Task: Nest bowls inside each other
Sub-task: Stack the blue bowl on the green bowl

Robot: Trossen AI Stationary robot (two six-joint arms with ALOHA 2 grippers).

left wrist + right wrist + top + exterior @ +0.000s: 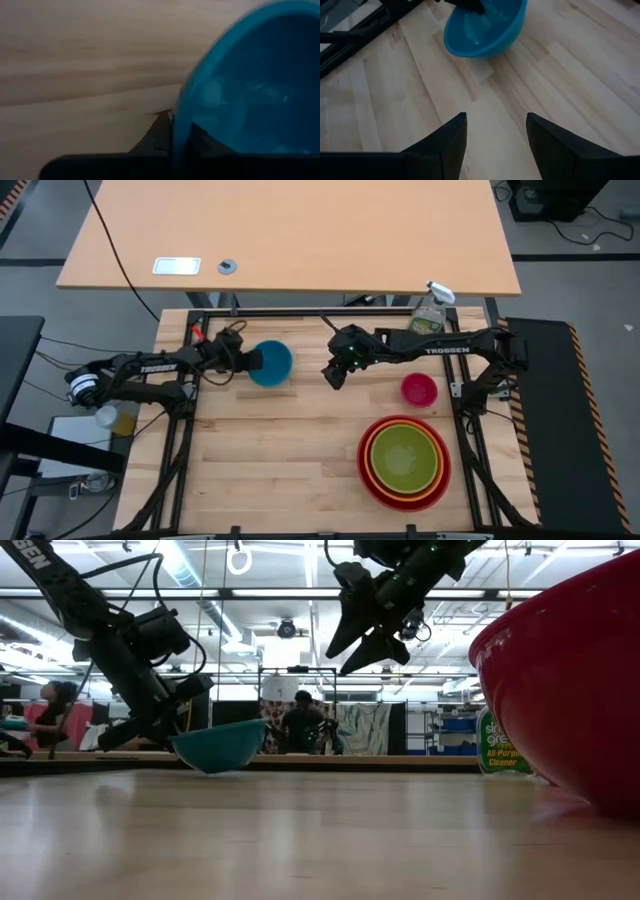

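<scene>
A blue bowl (272,363) sits at the far left of the wooden table, with my left gripper (246,361) shut on its left rim. The smallest pink bowl (419,389) stands alone at the right. Near the front right, the lime green bowl (404,454) lies inside the orange bowl (374,442), which lies inside the red bowl (364,480). My right gripper (335,375) hangs open above the table's middle, between the blue and pink bowls, and holds nothing. In the right wrist view the blue bowl (485,27) lies ahead of its spread fingers. My left gripper pinches the blue bowl's rim (179,117) on the bowl's left side, one finger outside the wall (159,131) and one inside the hollow (201,141). The fingers slant down from the table's left. The bowl (218,747) is tilted, its underside resting on the table.
A clear spray bottle (430,310) stands at the table's far right edge, behind my right arm. Bare wood lies between the blue bowl and the stacked bowls. In the low view the red bowl (570,680) fills the right side, and a person shows in the room beyond.
</scene>
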